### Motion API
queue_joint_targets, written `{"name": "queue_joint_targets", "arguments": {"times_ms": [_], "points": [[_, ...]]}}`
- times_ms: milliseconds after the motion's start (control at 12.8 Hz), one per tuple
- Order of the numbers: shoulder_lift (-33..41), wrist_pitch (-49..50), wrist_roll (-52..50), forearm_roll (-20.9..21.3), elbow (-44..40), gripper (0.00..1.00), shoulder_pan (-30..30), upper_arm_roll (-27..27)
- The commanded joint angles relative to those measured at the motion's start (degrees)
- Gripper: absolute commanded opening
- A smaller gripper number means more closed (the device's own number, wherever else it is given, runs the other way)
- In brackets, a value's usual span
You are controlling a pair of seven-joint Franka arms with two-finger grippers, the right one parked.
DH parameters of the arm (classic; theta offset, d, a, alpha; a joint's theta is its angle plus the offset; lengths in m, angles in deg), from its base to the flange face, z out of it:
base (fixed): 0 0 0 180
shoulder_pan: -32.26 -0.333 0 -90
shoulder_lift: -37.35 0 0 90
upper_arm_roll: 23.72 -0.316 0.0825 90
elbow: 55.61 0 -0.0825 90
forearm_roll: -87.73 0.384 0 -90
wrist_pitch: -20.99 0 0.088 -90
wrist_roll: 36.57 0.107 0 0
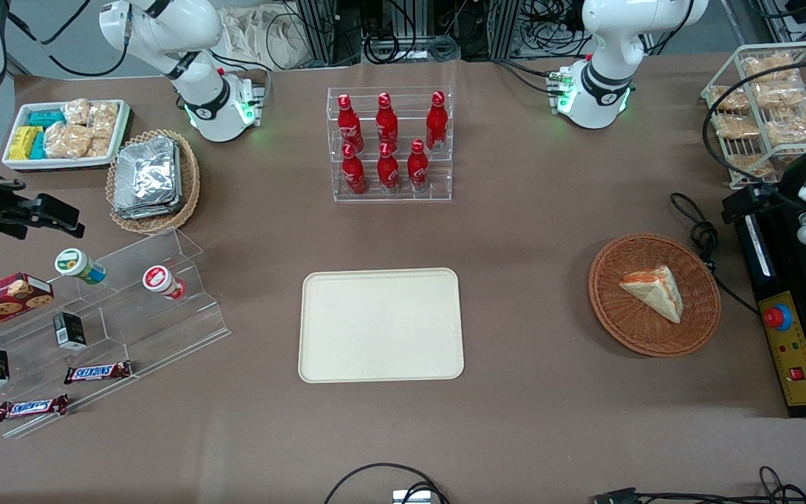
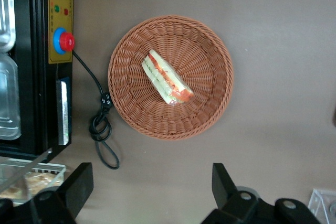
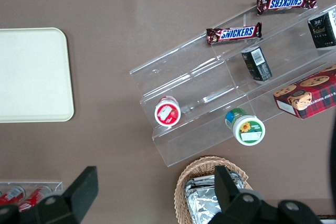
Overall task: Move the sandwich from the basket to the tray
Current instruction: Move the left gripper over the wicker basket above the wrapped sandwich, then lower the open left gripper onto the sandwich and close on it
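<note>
Gripper (image 2: 149, 187), fingers spread and empty, held above the table beside the basket (image 2: 218, 106); the sandwich (image 2: 167, 77) should be grasped across its long flat sides.

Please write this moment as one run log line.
end effector: open, above table beside basket | sandwich: in basket | tray: bare

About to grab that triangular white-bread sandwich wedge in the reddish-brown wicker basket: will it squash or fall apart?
Probably soft: the triangular white-bread sandwich wedge shows pale bread over red and green filling layers, so a hard pinch may squash it. It lies loose on its side in the reddish-brown wicker basket, so layers might slide. The open gripper hovers above the table beside the basket.
</note>
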Motion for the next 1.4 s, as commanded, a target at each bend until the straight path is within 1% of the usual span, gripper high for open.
{"name": "queue_joint_targets", "arguments": {"times_ms": [0,156,312,468,701,857,1013,1325], "points": [[5.2,-7.4,-7.7,0.6,10.6,1.00,-0.1,0.3],[6.7,-13.8,-12.0,0.6,17.3,1.00,-0.1,0.3],[6.6,-20.4,-17.9,0.6,22.5,1.00,-0.1,0.4],[6.0,-25.3,-20.9,0.6,26.0,1.00,-0.1,0.4],[3.2,-29.5,-26.8,0.6,27.5,1.00,-0.1,0.4],[2.3,-33.3,-28.2,0.5,29.5,1.00,-0.1,0.4],[0.3,-36.2,-31.9,0.4,29.9,1.00,-0.1,0.3],[-2.6,-40.4,-34.5,0.4,30.7,1.00,-0.1,0.3]]}}
